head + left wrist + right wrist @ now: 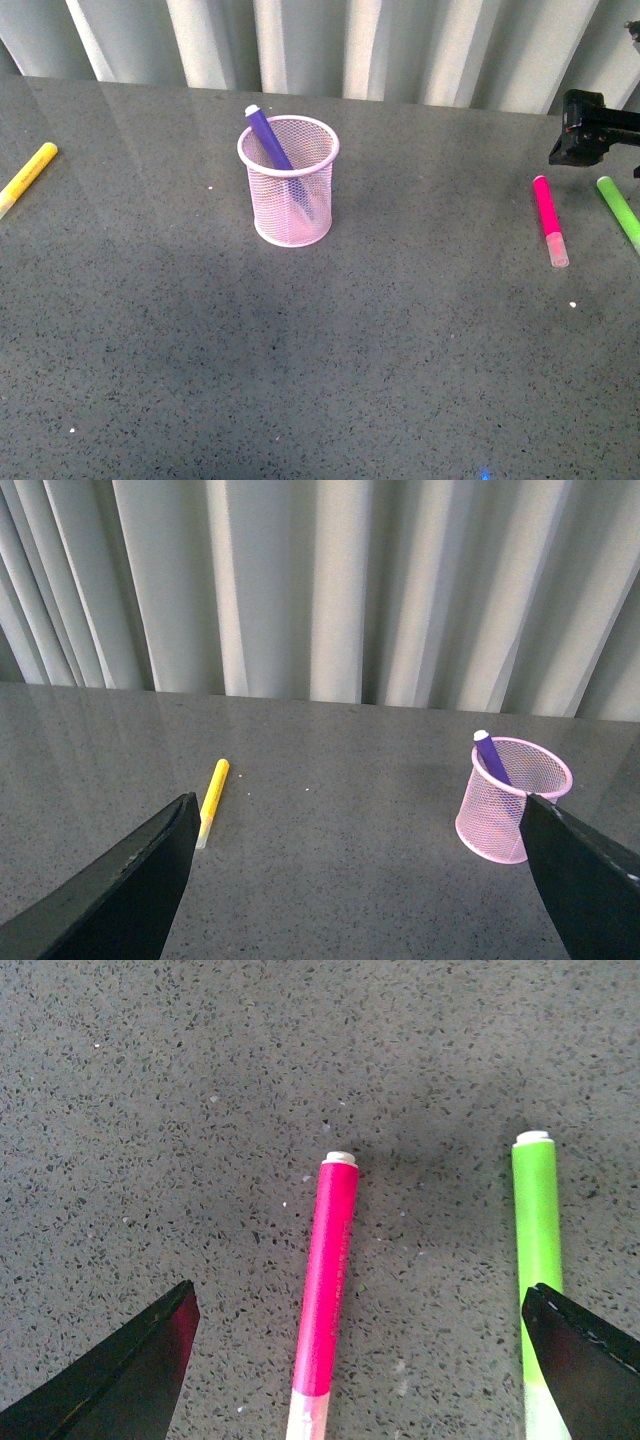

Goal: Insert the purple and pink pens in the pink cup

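Observation:
The pink cup [288, 190] stands upright on the grey table, left of centre. Inside it, the purple pen [268, 135] leans with its end above the rim. The left wrist view shows the same cup [492, 818] and purple pen [491, 757]. The pink pen [548, 212] lies flat at the far right, pale cap toward me. My right gripper [358, 1292] hovers open over the pink pen [330, 1280], which lies between its fingers. A black part of the right arm [590, 125] shows above that pen. My left gripper [357, 800] is open and empty, well back from the cup.
A lime-green marker [620, 212] lies just right of the pink pen, and it runs under one right fingertip [537, 1220]. A yellow marker [28, 175] lies at the table's far left [213, 795]. A pleated white curtain [330, 40] hangs behind the table.

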`<state>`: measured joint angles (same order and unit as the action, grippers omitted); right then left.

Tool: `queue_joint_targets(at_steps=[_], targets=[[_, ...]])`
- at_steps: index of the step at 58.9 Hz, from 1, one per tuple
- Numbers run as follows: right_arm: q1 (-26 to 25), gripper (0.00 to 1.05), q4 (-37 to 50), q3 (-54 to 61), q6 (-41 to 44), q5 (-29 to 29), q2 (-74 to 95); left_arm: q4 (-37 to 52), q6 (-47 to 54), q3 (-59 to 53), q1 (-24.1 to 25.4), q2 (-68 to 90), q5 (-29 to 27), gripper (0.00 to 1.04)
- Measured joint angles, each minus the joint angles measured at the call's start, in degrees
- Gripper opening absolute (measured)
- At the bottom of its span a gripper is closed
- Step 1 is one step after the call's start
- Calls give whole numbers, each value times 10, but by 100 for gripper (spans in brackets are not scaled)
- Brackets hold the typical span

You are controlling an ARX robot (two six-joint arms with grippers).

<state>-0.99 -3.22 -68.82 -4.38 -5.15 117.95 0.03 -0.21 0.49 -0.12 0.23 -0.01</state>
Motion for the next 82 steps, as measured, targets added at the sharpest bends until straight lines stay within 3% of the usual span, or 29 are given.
queue_joint_targets(at_steps=[82], targets=[[38, 98, 3, -113, -16, 29, 145, 0, 0, 0, 0, 0, 0, 98]])
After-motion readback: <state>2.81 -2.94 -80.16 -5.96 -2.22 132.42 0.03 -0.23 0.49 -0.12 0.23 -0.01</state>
